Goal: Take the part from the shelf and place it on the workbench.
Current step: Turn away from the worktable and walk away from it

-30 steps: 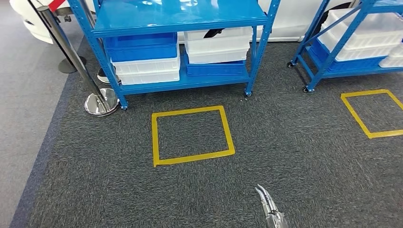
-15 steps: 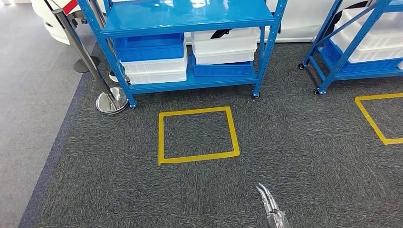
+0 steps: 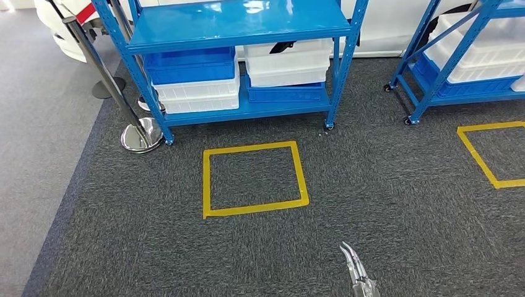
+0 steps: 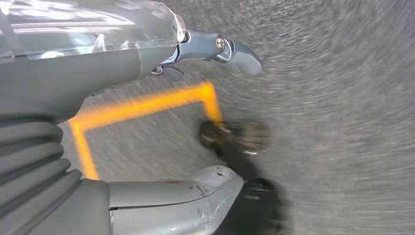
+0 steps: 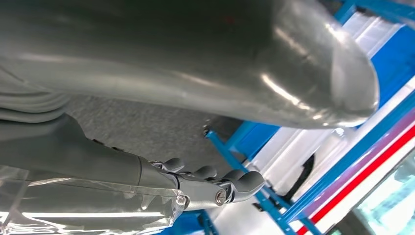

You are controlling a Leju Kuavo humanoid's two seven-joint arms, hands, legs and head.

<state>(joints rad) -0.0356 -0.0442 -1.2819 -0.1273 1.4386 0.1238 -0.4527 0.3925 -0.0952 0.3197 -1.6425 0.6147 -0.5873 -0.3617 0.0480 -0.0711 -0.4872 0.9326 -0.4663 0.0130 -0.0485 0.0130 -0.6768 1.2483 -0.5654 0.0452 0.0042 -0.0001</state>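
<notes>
Head view, robot standing off from the blue shelf. The likely part is a dark piece lying in the upper white bin on the shelf's lower deck, toward that deck's right end. It is small and half hidden by the deck above, so you should treat this identification as probable only. Its visible length seems to run along the shelf's front edge rather than into the shelf. A yellow tape square on the carpet lies between you and the shelf's front edge. The right hand enters low in the head view, holding nothing, and its fingers are loosely extended and slightly apart. From this hand the bin lies well ahead and a little to the left, well out of reach. The left hand hangs over the carpet near a corner of yellow tape, also holding nothing, thumb and fingers spread. By the bin's place at the right end of the deck, the right hand looks the nearer. You would need to close on the shelf's front edge before either arm can reach under the upper deck.
</notes>
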